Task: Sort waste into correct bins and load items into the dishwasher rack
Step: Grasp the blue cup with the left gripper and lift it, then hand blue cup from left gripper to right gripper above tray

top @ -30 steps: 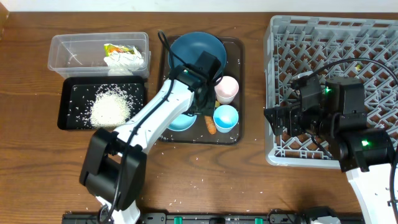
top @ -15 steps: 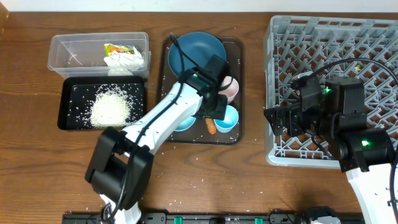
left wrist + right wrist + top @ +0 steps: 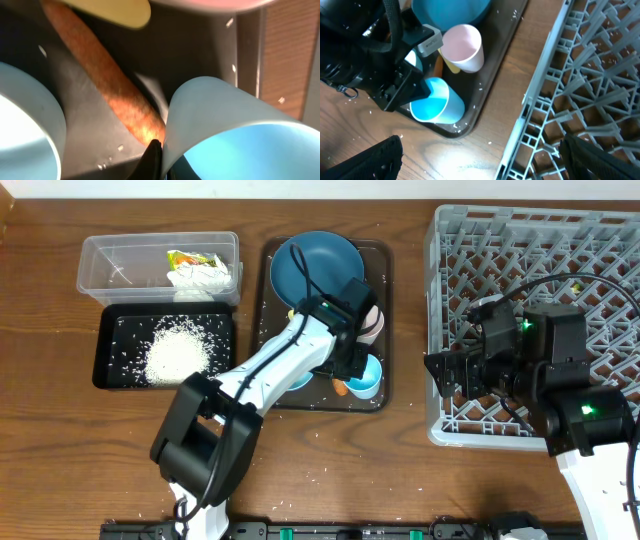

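Observation:
My left gripper (image 3: 355, 365) is low over the brown serving tray and shut on the rim of the light blue cup (image 3: 367, 374). In the left wrist view one finger (image 3: 152, 160) presses the cup (image 3: 225, 115) wall from outside. The orange carrot stick (image 3: 110, 85) lies right beside it, with the yellow spoon (image 3: 120, 10) above. The pink cup (image 3: 371, 320), dark blue plate (image 3: 310, 265) and pale blue bowl (image 3: 296, 378) share the tray. My right gripper (image 3: 445, 370) hangs open at the grey dishwasher rack's (image 3: 530, 240) left edge, holding nothing.
The clear tub (image 3: 110, 265) holds the wrapper (image 3: 195, 260) and tissue (image 3: 205, 278). The black tray (image 3: 110, 325) below it holds rice (image 3: 178, 352). Stray grains dot the brown serving tray (image 3: 380, 395) and the wood. The right wrist view shows the rack (image 3: 580, 75) beside both cups.
My left gripper moved right and down past the pink cup to the light blue cup and shut on its rim. The right arm has not moved.

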